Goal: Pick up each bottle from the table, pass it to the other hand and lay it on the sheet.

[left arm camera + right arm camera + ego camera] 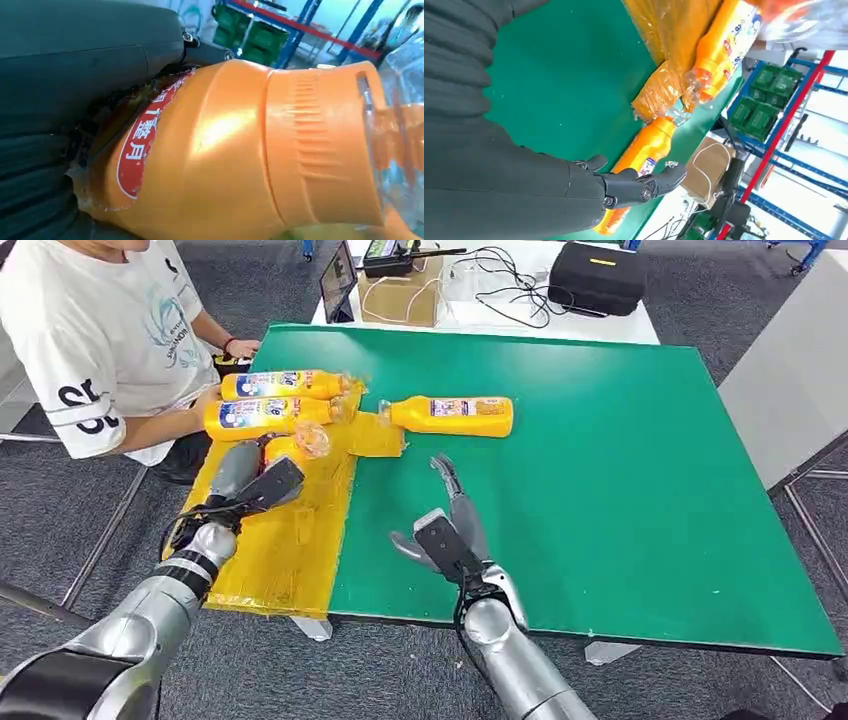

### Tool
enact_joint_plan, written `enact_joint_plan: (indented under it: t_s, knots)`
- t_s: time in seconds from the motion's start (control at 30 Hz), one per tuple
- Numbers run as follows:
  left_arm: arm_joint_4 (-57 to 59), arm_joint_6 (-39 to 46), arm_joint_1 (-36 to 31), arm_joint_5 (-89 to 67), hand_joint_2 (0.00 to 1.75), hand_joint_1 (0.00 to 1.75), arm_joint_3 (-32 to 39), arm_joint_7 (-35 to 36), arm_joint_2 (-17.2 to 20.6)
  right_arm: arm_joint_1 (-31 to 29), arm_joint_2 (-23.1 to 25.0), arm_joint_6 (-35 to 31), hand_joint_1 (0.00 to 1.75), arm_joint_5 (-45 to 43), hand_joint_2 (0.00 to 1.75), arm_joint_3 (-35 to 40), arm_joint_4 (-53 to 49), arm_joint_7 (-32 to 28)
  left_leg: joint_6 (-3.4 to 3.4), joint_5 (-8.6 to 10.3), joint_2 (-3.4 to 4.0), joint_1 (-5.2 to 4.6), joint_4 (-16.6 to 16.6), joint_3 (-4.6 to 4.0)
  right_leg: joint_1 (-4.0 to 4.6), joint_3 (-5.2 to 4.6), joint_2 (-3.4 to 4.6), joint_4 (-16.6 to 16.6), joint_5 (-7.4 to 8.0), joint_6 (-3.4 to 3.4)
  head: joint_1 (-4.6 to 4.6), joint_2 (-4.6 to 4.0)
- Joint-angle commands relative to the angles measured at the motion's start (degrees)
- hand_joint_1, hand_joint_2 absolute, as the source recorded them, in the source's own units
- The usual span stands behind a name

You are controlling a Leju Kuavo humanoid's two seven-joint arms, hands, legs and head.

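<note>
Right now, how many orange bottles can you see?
4. Two bottles lie on the sheet; one is in the left hand; one lies on the table.

Bright, even indoor light with soft shadows. Glare streaks the close, slightly blurred orange bottle (225,150) in the left wrist view; far racks look washed out and soft.
</note>
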Motion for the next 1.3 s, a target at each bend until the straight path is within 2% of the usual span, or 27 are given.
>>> enact_joint_plan:
  t_s: [0.03, 0.2, 0.27, 0.33, 0.57, 0.6, 0.63, 0.67, 0.7, 0.73, 0.77, 1.0, 1.1, 1.3]
  knots:
    - [10.64, -2.52, -3.41, -10.03, 1.75, 1.75, -11.28, 2.48, 3.13, -2.14, -0.73, 1.76, 0.00, -0.71, 1.75, -0.58, 0.86, -0.27, -0.09, -0.14, 0.12, 0.08, 0.02, 0.25, 0.09, 0.23, 0.07, 0.02, -0.11, -0.12, -0.02, 0.00]
    - [10.63, -2.76, -3.67, -10.09, 1.75, 1.75, -11.23, 2.56, 3.07, -2.08, -0.79, 1.75, 0.00, -0.71, 1.75, -0.59, 0.87, -0.30, -0.05, -0.06, 0.08, 0.04, 0.01, 0.09, 0.05, 0.08, 0.04, 0.01, -0.04, -0.07, -0.02, 0.00]
    - [12.29, -6.90, -3.82, -15.75, 1.75, 1.75, -15.23, 4.79, 3.64, -2.25, -0.86, 2.52, 0.00, -0.69, 1.75, -0.05, 0.93, -0.50, -0.08, -0.10, 0.08, 0.10, 0.04, 0.15, 0.11, 0.16, 0.03, 0.02, -0.07, -0.11, 0.00, -0.02]
    - [12.88, -10.93, -3.44, -17.46, 1.75, 1.75, -16.32, 5.72, 3.79, -2.70, -0.75, 2.94, 0.00, -0.78, 1.75, 0.43, 1.17, -0.60, -0.09, -0.12, 0.14, 0.09, 0.02, 0.22, 0.10, 0.21, 0.08, 0.00, -0.07, -0.12, 0.00, -0.02]
    - [14.52, -12.80, -2.01, -19.62, 1.75, 1.75, -16.98, 10.37, 3.28, -3.54, -0.06, 3.83, 0.00, -0.61, 1.75, 2.07, 2.13, -0.39, -0.08, -0.10, 0.17, 0.03, -0.05, 0.30, 0.04, 0.27, 0.13, 0.00, -0.06, -0.11, -0.02, 0.00]
    - [14.49, -12.47, -1.83, -19.81, 1.75, 1.66, -16.82, 10.82, 3.37, -3.71, -0.05, 3.99, 0.00, -0.59, 1.75, 2.32, 2.43, -0.29, -0.05, -0.06, 0.15, 0.02, -0.06, 0.25, 0.03, 0.24, 0.13, -0.03, -0.02, -0.08, 0.00, -0.02]
    - [14.58, -12.43, -1.66, -19.76, 1.75, 1.26, -16.71, 10.93, 3.45, -3.72, -0.04, 3.96, 0.00, -0.60, 1.75, 2.33, 2.48, -0.26, -0.09, -0.12, 0.27, 0.07, -0.06, 0.38, 0.09, 0.35, 0.22, -0.05, -0.03, -0.14, -0.02, -0.02]
    - [14.58, -12.52, -1.52, -19.52, 1.75, 0.72, -16.33, 10.92, 3.40, -3.81, -0.08, 4.05, 0.00, -0.64, 1.75, 2.40, 2.63, -0.23, -0.08, -0.10, 0.24, 0.04, -0.07, 0.36, 0.05, 0.32, 0.20, -0.03, -0.02, -0.11, -0.02, -0.02]
    - [14.58, -12.46, -1.38, -19.38, 1.75, 0.24, -16.12, 10.98, 3.37, -3.85, -0.11, 4.13, 0.00, -0.65, 1.75, 2.46, 2.69, -0.23, -0.06, -0.08, 0.21, 0.02, -0.08, 0.38, 0.03, 0.31, 0.17, -0.01, -0.02, -0.09, 0.00, -0.02]
    - [14.55, -12.42, -1.32, -19.40, 1.75, 0.16, -16.05, 10.92, 3.39, -3.90, -0.15, 4.18, 0.00, -0.68, 1.75, 2.47, 2.73, -0.22, -0.10, -0.12, 0.29, 0.07, -0.09, 0.48, 0.09, 0.41, 0.23, -0.04, -0.02, -0.13, 0.00, 0.00]
    - [14.57, -12.40, -1.17, -19.31, 1.75, 0.00, -15.91, 10.96, 3.26, -4.00, -0.16, 4.27, 0.00, -0.68, 1.75, 2.52, 2.81, -0.22, -0.08, -0.09, 0.26, 0.05, -0.10, 0.47, 0.06, 0.39, 0.20, -0.04, -0.01, -0.11, -0.02, 0.00]
    - [13.90, -10.21, -0.33, -19.49, 1.75, 0.00, -14.64, 8.97, 2.97, -5.00, -0.17, 4.79, 0.00, -0.70, 1.75, 2.97, 4.14, 0.15, -0.10, -0.01, 0.17, 0.00, -0.11, 0.49, 0.01, 0.43, 0.14, 0.02, -0.02, -0.07, 0.00, -0.02]
    - [13.22, -8.45, 0.16, -18.02, 1.75, 0.00, -12.88, 5.97, 2.99, -5.38, -0.25, 4.75, 0.00, -0.70, 1.75, 2.94, 4.63, 0.22, -0.11, -0.03, 0.19, 0.03, -0.10, 0.51, 0.03, 0.47, 0.15, 0.01, -0.02, -0.09, -0.02, 0.00]
    - [11.27, -4.85, 1.43, -13.07, 1.75, 0.00, -6.83, -4.84, 2.60, -5.71, -0.73, 4.68, 0.00, -0.64, 1.75, 2.73, 5.19, 0.12, -0.11, -0.02, 0.11, 0.03, -0.09, 0.48, 0.03, 0.47, 0.10, 0.01, -0.03, -0.08, -0.02, 0.00]
